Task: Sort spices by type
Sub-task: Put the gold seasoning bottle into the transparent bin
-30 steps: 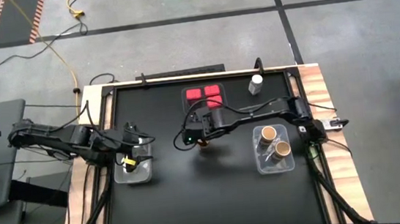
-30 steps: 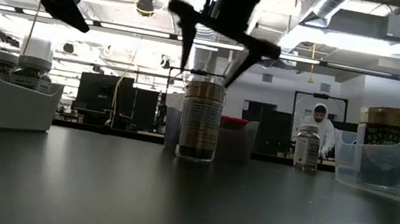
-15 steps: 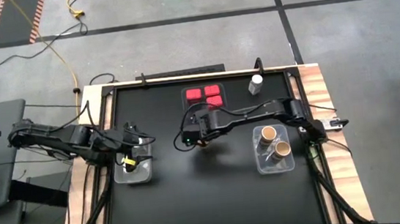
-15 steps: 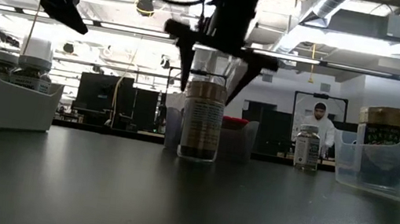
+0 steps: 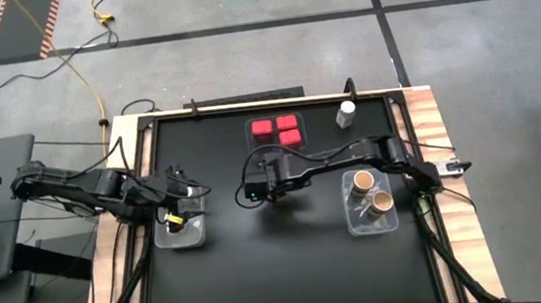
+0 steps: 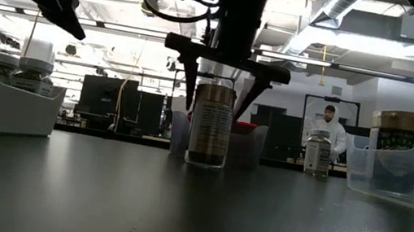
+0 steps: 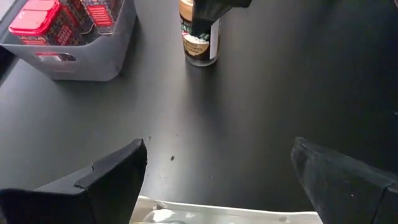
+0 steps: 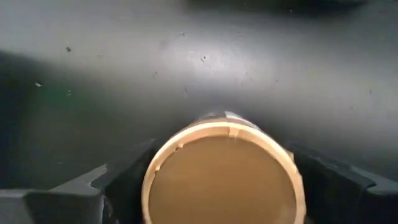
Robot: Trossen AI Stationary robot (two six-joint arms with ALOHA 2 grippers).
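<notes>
A tan-lidded round jar [image 6: 209, 129] stands upright on its base near the middle of the black table. My right gripper [image 6: 220, 73] is open above it, pointing down. One finger stands on each side of the jar's lid [image 8: 224, 180], and I see no touch. My left gripper [image 7: 217, 180] is open and hovers over the whitish bin [image 5: 181, 230] at the table's left, which holds white-capped jars [image 6: 33, 65]. Three red square-topped containers [image 5: 276, 129] sit in a bin at the far edge. Two tan-lidded jars [image 5: 372, 189] stand in the right bin.
One white-capped jar [image 5: 346, 112] stands alone near the far right corner. The right bin [image 6: 408, 175] is close to the table's right edge. Bare black tabletop lies along the near side [image 5: 282, 270]. A person [image 6: 336, 135] stands far off in the room behind.
My right gripper has come down over the tan-lidded jar and straightened from a tilt to upright, so its fingers now reach down past the lid on both sides. The jar has stayed in place.
</notes>
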